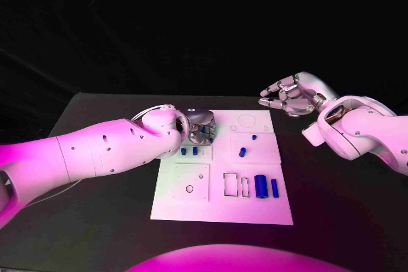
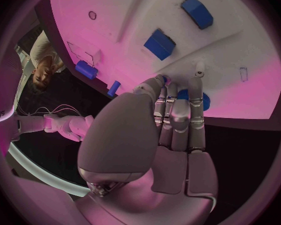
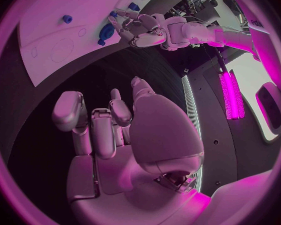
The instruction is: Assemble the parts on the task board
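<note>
White board (image 1: 223, 210) sits mid table (image 1: 102, 225), split into framed sections. Near-right section: two long blue cylinders (image 1: 261, 186) side by side, next to outlined slots. Mid-right section: small blue piece (image 1: 242, 152), another smaller one (image 1: 253, 137) just beyond it. Mid-left section: two small blue blocks (image 1: 190, 150), close to L hand. L hand (image 1: 200, 128) down over far-left part of board, fingers (image 2: 178, 120) extended tog., tips at a round blue part (image 2: 202, 99); can't tell if gripping or just touching. R hand (image 1: 292, 97) off board, above table past far-right corner, fingers loosely curled and apart, holding nothing, well away from parts.
</note>
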